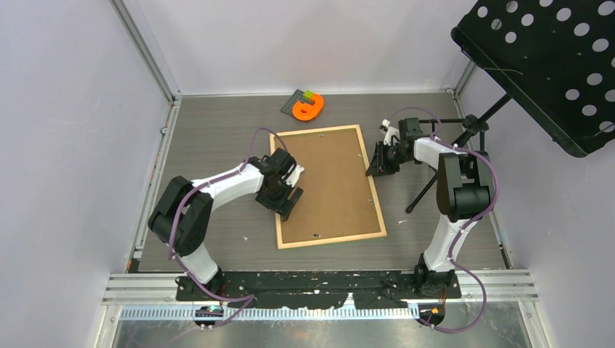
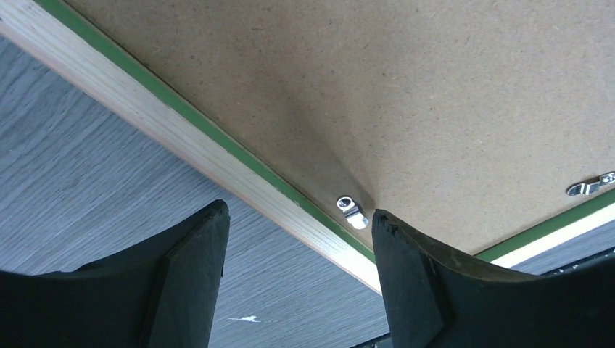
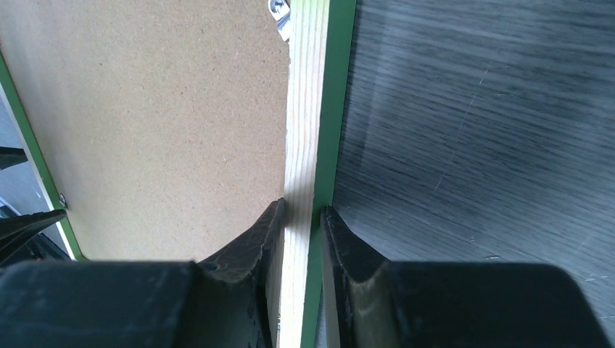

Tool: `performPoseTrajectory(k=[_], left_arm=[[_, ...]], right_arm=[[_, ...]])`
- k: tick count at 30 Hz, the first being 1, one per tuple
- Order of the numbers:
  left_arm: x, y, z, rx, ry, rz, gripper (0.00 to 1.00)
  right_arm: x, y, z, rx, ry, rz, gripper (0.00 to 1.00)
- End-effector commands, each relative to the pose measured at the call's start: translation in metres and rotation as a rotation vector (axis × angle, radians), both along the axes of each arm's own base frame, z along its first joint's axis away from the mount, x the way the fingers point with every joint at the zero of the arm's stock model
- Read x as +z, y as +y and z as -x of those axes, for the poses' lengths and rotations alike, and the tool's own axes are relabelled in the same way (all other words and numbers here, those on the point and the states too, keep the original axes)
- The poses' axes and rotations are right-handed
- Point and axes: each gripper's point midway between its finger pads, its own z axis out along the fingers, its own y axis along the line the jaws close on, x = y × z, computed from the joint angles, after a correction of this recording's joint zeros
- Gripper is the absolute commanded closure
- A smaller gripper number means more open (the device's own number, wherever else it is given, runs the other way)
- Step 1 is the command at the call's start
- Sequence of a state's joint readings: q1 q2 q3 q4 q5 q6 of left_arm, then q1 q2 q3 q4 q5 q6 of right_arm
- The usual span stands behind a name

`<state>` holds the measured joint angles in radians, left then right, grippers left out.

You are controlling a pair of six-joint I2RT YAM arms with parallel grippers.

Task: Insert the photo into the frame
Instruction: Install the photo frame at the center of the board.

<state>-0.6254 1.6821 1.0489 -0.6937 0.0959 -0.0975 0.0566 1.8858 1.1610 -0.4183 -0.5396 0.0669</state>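
The frame [image 1: 333, 239] lies flat mid-table, pale wood face up, with the brown backing board [image 1: 330, 185] sitting inside it. The photo is not visible. My left gripper [image 1: 284, 199] is open and empty over the frame's left rail. In the left wrist view its jaws [image 2: 297, 217] straddle the rail [image 2: 167, 123], close to a small metal clip [image 2: 352, 211]. My right gripper [image 1: 378, 161] is shut on the frame's right rail. In the right wrist view the gripper [image 3: 301, 210] has one finger on the board side and one on the green outer edge of the rail [image 3: 308, 94].
An orange piece with small green blocks [image 1: 308, 106] lies on a dark plate at the back. A black music stand [image 1: 551, 65] hangs over the right side, its tripod legs [image 1: 435, 181] standing by my right arm. A second clip [image 2: 589, 187] sits on the board's edge.
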Motion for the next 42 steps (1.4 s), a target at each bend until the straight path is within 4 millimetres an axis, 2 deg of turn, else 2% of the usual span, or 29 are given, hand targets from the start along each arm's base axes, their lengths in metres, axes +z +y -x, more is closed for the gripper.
performPoseTrajectory(k=[1, 12, 29, 32, 42], left_arm=[[0.0033, 0.0021, -0.0013, -0.010, -0.040, -0.033, 0.30], [0.0051, 0.0015, -0.0042, -0.041, -0.074, -0.073, 0.33], [0.0058, 0.0040, -0.0067, -0.060, -0.084, -0.091, 0.49], [0.0070, 0.0035, -0.0069, -0.059, -0.092, -0.086, 0.48], [0.0036, 0.0059, -0.0010, -0.080, -0.076, -0.082, 0.61]], right_arm=[[0.0048, 0.0038, -0.0114, -0.001, -0.044, -0.033, 0.94], [0.0094, 0.0065, -0.0110, 0.004, -0.051, -0.049, 0.94], [0.0126, 0.0085, -0.0101, 0.009, -0.056, -0.061, 0.94], [0.0116, 0.0082, -0.0102, 0.007, -0.053, -0.062, 0.94], [0.0122, 0.0078, -0.0106, 0.006, -0.056, -0.058, 0.94]])
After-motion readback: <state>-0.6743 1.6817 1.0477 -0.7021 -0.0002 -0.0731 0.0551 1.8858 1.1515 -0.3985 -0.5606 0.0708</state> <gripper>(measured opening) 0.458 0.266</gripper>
